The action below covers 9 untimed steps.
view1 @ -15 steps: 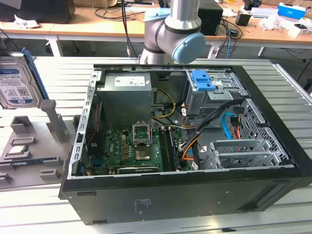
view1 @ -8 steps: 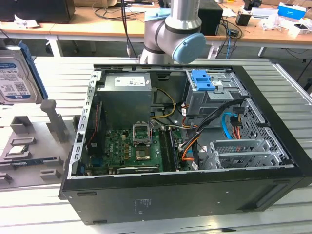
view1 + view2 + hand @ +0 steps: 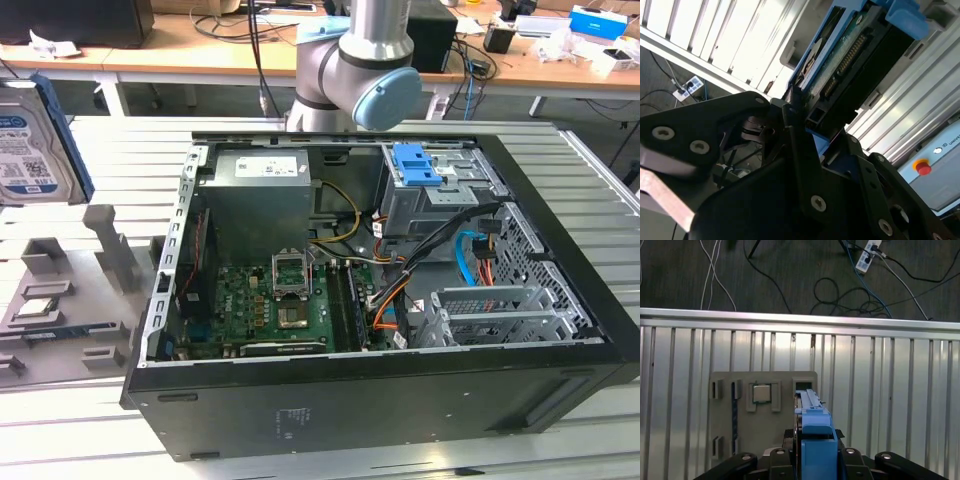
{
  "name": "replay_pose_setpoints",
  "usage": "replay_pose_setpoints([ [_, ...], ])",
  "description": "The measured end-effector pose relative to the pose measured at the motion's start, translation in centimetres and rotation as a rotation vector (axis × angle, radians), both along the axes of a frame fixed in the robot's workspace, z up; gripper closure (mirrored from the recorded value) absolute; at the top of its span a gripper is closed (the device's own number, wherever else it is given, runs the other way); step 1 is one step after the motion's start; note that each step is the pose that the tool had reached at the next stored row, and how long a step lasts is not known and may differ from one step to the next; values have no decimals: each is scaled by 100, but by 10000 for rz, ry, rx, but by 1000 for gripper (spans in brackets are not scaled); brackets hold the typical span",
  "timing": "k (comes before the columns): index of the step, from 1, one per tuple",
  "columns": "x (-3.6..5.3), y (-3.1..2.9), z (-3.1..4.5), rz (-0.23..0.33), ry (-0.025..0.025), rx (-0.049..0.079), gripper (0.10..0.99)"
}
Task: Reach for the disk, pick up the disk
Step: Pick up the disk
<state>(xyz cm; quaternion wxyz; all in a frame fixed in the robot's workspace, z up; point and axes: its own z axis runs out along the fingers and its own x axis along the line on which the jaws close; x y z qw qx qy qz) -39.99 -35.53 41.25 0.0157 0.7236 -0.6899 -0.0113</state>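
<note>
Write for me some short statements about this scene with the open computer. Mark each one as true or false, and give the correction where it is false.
1. The computer case lies open on its side, and its motherboard is visible. True.
2. The disk lies flat inside the case. False: it stands on edge outside the case, at the exterior view's left, and in the first wrist view the gripper is closed on it.
3. A small square silver chip sits in the grey holder on the slatted table. True.
4. The side rails of the disk are red. False: they are blue.
</note>
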Motion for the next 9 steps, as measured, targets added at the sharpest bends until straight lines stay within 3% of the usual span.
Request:
replay_pose_setpoints([
  [9, 1, 0, 214, -1, -1, 1, 718],
])
